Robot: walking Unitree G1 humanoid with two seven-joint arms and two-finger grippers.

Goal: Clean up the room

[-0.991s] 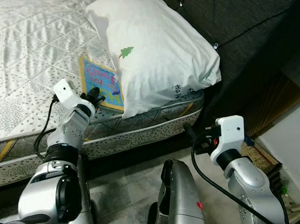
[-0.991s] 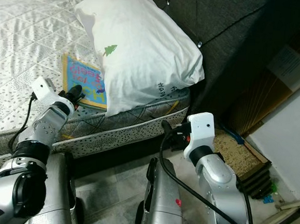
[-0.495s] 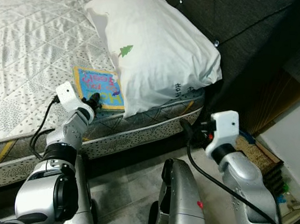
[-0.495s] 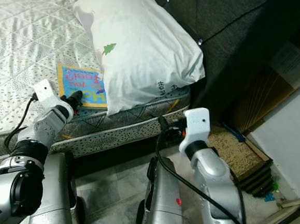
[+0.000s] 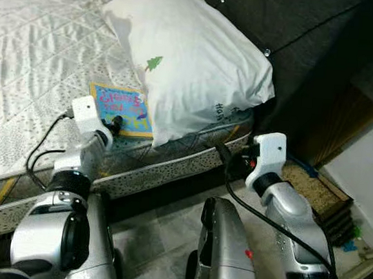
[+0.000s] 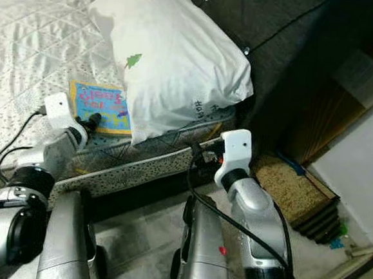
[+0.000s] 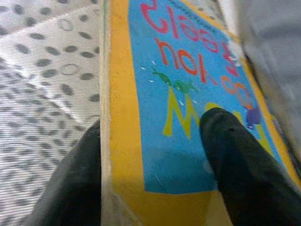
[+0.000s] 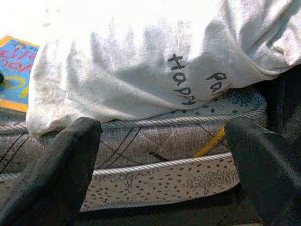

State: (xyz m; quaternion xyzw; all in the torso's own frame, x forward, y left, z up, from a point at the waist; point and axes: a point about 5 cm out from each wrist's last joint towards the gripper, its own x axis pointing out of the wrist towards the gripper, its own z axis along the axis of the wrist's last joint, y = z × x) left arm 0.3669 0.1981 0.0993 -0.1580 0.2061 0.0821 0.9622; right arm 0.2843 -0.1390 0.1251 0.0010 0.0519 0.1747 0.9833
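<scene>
One book [image 5: 124, 109] lies flat on the bed [image 5: 32, 50], at centre left of the left eye frame, near the mattress edge, with its far side tucked just under the white pillow [image 5: 186, 62]. It looks like a thin children's board book with a blue cover and a yellow border: probably light and stiff, with a smooth cover that could slide between the fingers. The free corner and edge facing the robot seem the best place to take hold, since the pillow covers the other side and may drag on the book as it comes away.

In the left wrist view the left gripper [image 7: 155, 160] straddles that near edge of the book: one black finger lies on the blue cover, the other sits low beside the yellow edge against the dotted mattress fabric. The fingers are wide apart around the edge, and they are not yet pinching it.

At centre right of the left eye frame, the right gripper [image 8: 164, 165] hangs in front of the mattress side below the pillow, its fingers spread wide and holding nothing.
</scene>
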